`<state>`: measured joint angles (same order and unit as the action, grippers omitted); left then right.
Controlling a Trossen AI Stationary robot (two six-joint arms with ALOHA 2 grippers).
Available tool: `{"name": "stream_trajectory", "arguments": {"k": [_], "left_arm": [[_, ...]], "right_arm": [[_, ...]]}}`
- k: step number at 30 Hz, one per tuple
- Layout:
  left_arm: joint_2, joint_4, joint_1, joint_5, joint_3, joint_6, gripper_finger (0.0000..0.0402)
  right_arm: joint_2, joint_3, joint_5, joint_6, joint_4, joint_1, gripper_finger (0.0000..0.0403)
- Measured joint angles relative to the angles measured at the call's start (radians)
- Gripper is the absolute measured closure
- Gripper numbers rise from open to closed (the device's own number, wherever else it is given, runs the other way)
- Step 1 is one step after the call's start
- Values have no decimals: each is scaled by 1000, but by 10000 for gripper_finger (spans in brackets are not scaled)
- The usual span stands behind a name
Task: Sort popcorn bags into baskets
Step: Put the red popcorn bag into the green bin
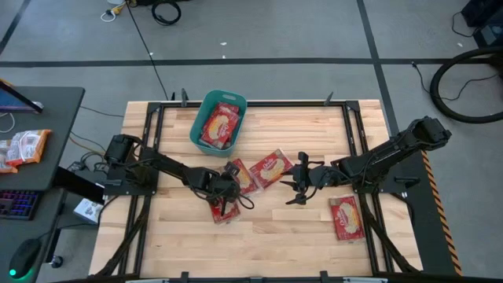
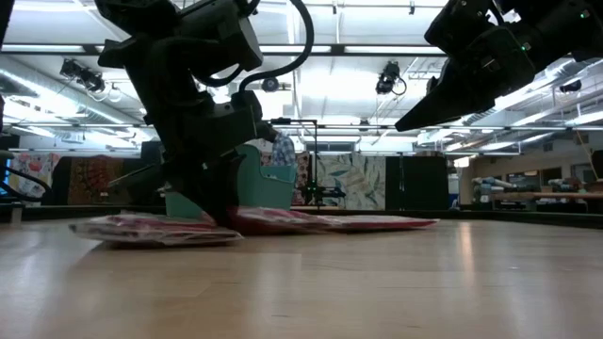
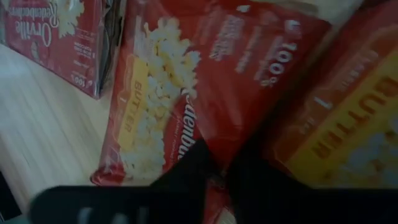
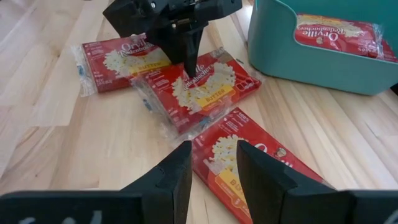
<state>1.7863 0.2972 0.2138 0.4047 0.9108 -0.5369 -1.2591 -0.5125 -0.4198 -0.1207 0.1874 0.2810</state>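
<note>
Quickly, biggest to smallest.

Table [image 1: 259,236]: wooden top, we see both arms over its middle.

Teal basket [image 1: 198,124]: far centre-left of the table, at least one red bag already inside; it also shows in the right wrist view [image 4: 273,56].

Popcorn bags on the table: three clustered at centre, the left bag [image 1: 223,209], the middle bag [image 1: 243,174] and the right bag [image 1: 271,167]; a fourth bag [image 1: 346,218] lies well apart, near right.

Left gripper [image 1: 226,189]: down on the centre cluster. In the right wrist view its fingers [image 4: 190,56] are drawn close together, tips on the middle bag [image 4: 199,93]; we judge it a pinch, but can't confirm the film is actually caught.

Right gripper [image 1: 299,184]: hovering just right of the cluster, fingers spread apart, holding nothing.

Handling: we judge the bags light, flat, floppy, with slick film, so likely to slide on the wood or drag a neighbour where they overlap. Best hold looks like a free edge or a crimped end seam, not the flat face.

Hard to make out: the left wrist view is filled with red wrapper and its own fingertips are hidden; the low view hides the contact behind the arm; bag count inside the basket is unclear.
</note>
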Motion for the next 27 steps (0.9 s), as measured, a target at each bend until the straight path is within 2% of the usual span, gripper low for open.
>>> {"name": "stream_trajectory", "arguments": {"k": [3,9,14,21,27], "left_arm": [[-3,-11,0,0,0,2,384],[0,27,-1,-27,50,40,377],[-20,138,-6,-33,124,86,383],[-113,224,-57,-122,210,182,378],[-206,211,-125,-121,259,322,377]], "right_arm": [[0,0,0,-4,0,0,272],[0,0,1,-11,-1,0,272],[0,0,1,-11,-4,0,272],[0,0,-5,6,-6,0,272],[0,0,-5,1,-4,1,272]]}}
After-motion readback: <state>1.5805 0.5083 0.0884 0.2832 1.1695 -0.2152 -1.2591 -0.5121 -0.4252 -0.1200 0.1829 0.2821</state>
